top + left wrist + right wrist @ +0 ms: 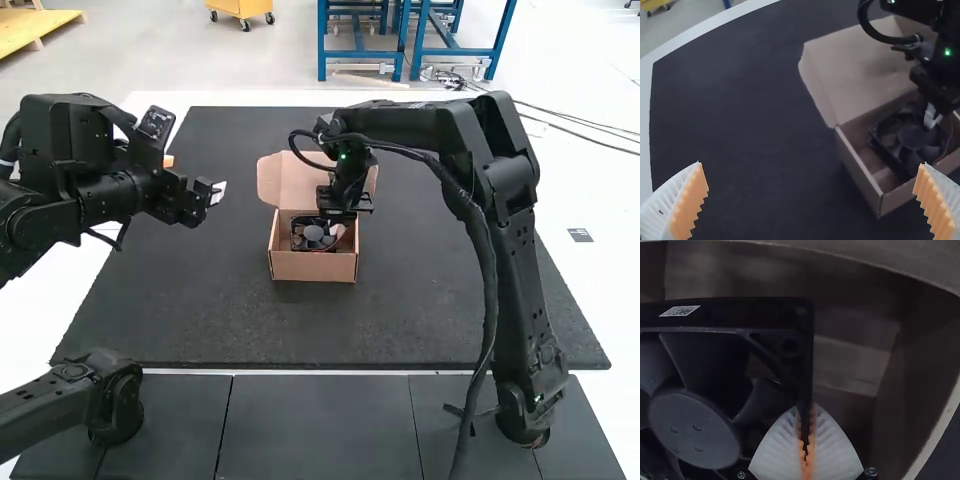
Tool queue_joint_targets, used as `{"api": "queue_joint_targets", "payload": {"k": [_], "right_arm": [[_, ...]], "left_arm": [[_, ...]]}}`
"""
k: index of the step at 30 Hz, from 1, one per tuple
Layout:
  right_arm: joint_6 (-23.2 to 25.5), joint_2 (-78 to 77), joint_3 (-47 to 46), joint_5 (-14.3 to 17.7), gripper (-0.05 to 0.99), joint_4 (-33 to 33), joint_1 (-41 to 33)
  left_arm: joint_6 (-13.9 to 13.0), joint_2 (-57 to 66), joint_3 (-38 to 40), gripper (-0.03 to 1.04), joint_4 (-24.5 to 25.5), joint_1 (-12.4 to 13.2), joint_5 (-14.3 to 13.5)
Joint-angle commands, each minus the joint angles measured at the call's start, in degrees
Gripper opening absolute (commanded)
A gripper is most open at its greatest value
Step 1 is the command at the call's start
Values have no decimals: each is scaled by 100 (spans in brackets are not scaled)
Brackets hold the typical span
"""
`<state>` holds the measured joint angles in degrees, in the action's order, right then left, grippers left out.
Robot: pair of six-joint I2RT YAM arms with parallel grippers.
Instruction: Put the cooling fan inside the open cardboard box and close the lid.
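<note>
Box [312,262] at frame centre, lid [290,180] open; fan [316,234] sits inside it. Right gripper [805,442] fingers pinch the fan's frame edge. Left gripper [207,191] at centre-left, fingers spread, holding nothing.

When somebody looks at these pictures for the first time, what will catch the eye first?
The right claw reaches down into the open cardboard box in the middle of the black mat, pinching one edge of the cooling fan, which is inside the box. The lid stands open at the far side of the box. The left claw hangs open above the mat, to the left of the box.
</note>
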<state>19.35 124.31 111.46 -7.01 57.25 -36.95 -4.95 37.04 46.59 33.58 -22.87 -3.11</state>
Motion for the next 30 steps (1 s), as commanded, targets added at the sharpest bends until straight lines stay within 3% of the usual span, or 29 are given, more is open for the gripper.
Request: {"api": "queue_joint_targets", "payload": {"k": [1, 4, 9, 16, 19, 23, 25, 27, 30], "right_arm": [[-81, -3, 201, -29, -2, -4, 100], [-81, 67, 227, -117, 1, -39, 135], [-186, 146, 306, -126, 29, -56, 135], [-178, 93, 324, -178, 32, -144, 188], [-142, -206, 324, -574, 41, -303, 197], [-11, -698, 315, -829, 48, -417, 214], [33, -935, 315, -838, 53, -452, 214], [-2, -1181, 315, -846, 67, -505, 214], [-46, -1594, 306, -908, 75, -505, 214]], "left_arm": [[-23, -127, -62, 97, -36, 37, -40], [-23, -127, -53, 97, -45, 46, -40], [-23, -127, -53, 97, -54, 46, -40], [-23, -127, -115, 97, -150, 46, -40], [-23, -118, -132, 97, -203, 46, -40], [-32, -21, -132, 97, -212, 46, -40], [-32, 49, -132, 97, -247, 46, -40], [-41, 137, -124, 97, -309, 37, -40], [-32, 366, -80, 97, -423, 46, -31]]}}
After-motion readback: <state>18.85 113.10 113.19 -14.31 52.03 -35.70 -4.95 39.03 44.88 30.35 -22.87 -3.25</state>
